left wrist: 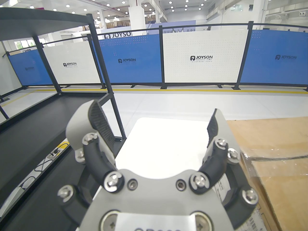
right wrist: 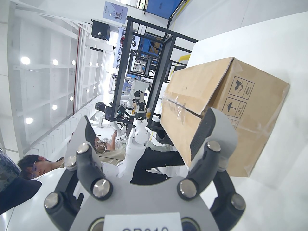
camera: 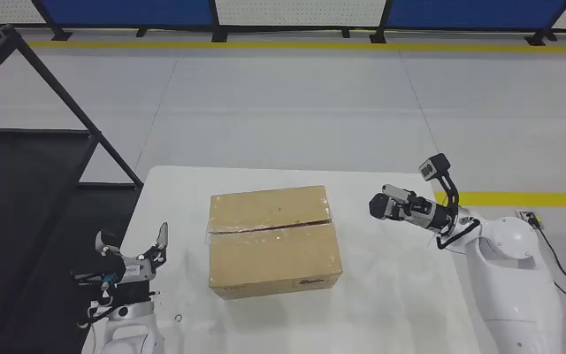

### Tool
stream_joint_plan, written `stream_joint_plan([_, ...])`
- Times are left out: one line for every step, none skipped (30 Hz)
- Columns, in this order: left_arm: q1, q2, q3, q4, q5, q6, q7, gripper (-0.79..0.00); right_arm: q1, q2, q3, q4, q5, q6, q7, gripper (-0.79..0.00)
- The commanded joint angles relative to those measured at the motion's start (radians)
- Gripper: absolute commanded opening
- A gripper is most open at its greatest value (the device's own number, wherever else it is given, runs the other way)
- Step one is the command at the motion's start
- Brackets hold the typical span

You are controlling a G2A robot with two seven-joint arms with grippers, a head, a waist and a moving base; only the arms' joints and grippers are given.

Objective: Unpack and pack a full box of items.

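A closed brown cardboard box (camera: pixel 272 241) sits in the middle of the white table (camera: pixel 398 310), its top flaps taped along the centre seam. My left gripper (camera: pixel 134 248) hangs open near the table's left edge, beside the box (left wrist: pixel 276 150), nothing between its fingers (left wrist: pixel 101 121). My right gripper (camera: pixel 378 205) stands open to the right of the box (right wrist: pixel 216 111), a short gap away, held on its side and facing the box's end face. Its fingers (right wrist: pixel 204 131) hold nothing.
A black metal rack (camera: pixel 44 177) stands off the table's left side, close to the left arm. The table (left wrist: pixel 163 140) has bare room in front of and to the right of the box. A small ring-like object (camera: pixel 179 319) lies near the front left.
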Motion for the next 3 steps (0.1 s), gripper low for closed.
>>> stream_joint_plan([0.000, 0.000, 0.000, 0.000, 0.000, 0.000, 0.000, -0.001, 0.000, 0.000, 0.000, 0.000, 0.000, 0.000, 0.000, -0.001])
stream_joint_plan([0.000, 0.000, 0.000, 0.000, 0.000, 0.000, 0.000, 0.000, 0.000, 0.000, 0.000, 0.000, 0.000, 0.000, 0.000, 0.000])
stream_joint_plan([0.000, 0.000, 0.000, 0.000, 0.000, 0.000, 0.000, 0.000, 0.000, 0.000, 0.000, 0.000, 0.000, 0.000, 0.000, -0.001])
